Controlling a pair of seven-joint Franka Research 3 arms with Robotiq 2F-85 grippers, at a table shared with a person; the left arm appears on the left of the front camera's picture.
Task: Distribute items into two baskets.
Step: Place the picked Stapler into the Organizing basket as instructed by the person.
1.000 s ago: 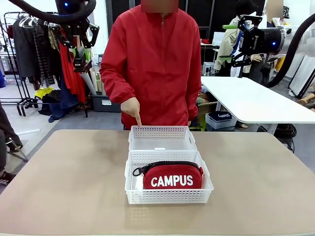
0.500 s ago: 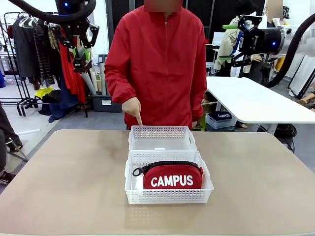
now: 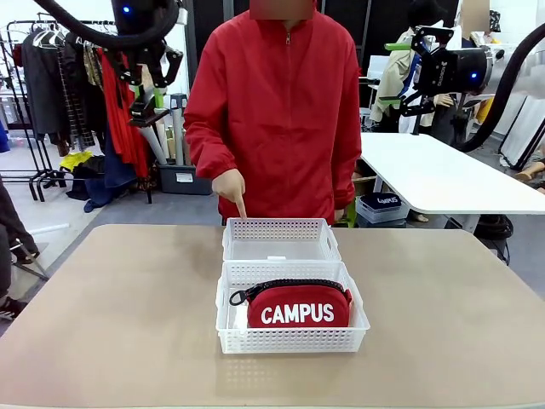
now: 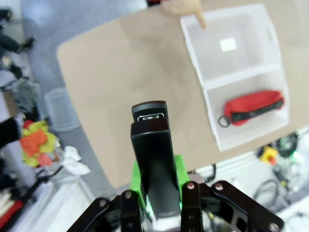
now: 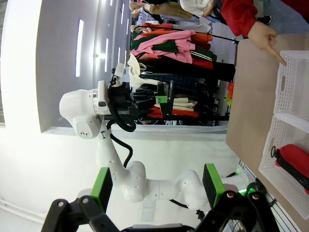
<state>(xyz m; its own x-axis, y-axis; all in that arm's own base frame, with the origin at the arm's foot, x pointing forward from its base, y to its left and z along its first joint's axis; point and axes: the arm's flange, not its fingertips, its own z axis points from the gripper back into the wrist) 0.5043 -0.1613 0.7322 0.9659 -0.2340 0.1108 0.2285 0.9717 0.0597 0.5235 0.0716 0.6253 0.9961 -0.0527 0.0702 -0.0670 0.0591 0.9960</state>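
Note:
High at the left, my left gripper [image 3: 146, 100] is shut on the black stapler [image 3: 145, 115]. In the left wrist view the stapler [image 4: 152, 150] sticks out between the green pads [image 4: 136, 181]. Two white baskets stand end to end mid-table. The near basket [image 3: 289, 341] holds the red "CAMPUS" pouch [image 3: 298, 308]. The far basket [image 3: 281, 230] holds only a small white label. A person's hand [image 3: 228, 185] points a finger at the far basket's left corner. My right gripper [image 3: 407, 72] hangs open, raised at the right; its pads [image 5: 101, 186] have nothing between them.
The tan table [image 3: 111, 315] has bare room on both sides of the baskets. The person in a red jacket [image 3: 272, 102] stands at the far edge. A white table [image 3: 443, 175] is behind at the right and a clothes rack [image 3: 51, 85] at the left.
My left gripper has shifted a little to the right with the stapler in it. The right arm, the baskets and the pointing hand have stayed put.

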